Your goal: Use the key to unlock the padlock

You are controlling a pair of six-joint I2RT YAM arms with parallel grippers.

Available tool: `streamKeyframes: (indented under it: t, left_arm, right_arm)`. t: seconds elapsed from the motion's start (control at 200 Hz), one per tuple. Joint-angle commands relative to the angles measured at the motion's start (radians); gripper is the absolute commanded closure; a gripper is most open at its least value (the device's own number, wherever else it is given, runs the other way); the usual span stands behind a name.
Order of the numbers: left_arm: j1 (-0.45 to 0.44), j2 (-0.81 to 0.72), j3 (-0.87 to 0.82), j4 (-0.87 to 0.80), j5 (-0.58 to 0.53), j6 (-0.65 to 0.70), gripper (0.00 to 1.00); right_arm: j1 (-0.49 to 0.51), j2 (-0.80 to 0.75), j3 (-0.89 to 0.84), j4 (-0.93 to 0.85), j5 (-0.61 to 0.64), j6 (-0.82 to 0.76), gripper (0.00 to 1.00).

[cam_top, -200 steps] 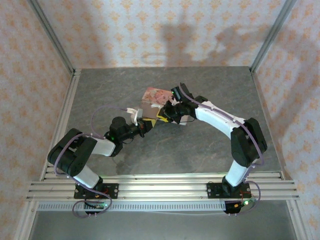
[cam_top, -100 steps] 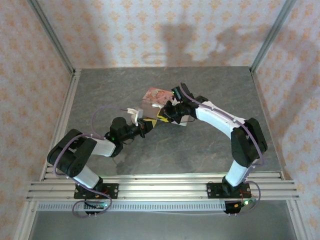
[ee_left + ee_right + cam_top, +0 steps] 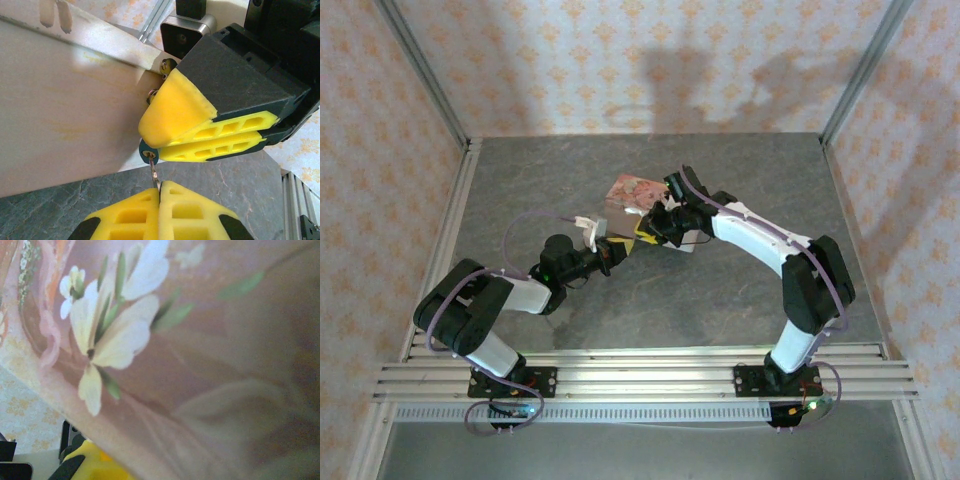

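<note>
**Key in the padlock, arms barely shifted**

Over the last second almost nothing has moved; the left gripper has shifted a touch. Its yellow fingers (image 3: 175, 110) pinch the blue padlock (image 3: 148, 151) above the middle of the table (image 3: 750, 180), just near of the pink box (image 3: 630, 188). The left gripper (image 3: 159, 191) is clamped on the key (image 3: 154, 174), whose tip sits in the padlock's keyhole.

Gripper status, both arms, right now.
Left gripper: closed, pinching the key, whose tip sits in the padlock.
Right gripper: closed on the padlock.
</note>
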Motion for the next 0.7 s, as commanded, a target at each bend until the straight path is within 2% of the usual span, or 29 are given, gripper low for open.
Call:
streamKeyframes:
  t: [0.0,0.4,0.691]
  left_arm:
    - [-0.012,0.019,0.013,0.078,0.001,0.026,1.0]
    - [0.014,0.117,0.032,0.161,0.01,-0.004,1.0]
    - [0.021,0.037,0.039,0.031,0.014,0.055,1.0]
  right_arm:
    - [0.003,-0.048,0.003,0.031,-0.067,0.022,1.0]
    - [0.003,-0.045,0.001,0.011,-0.112,0.0,1.0]
    - [0.001,-0.04,0.038,-0.099,-0.062,-0.081,1.0]
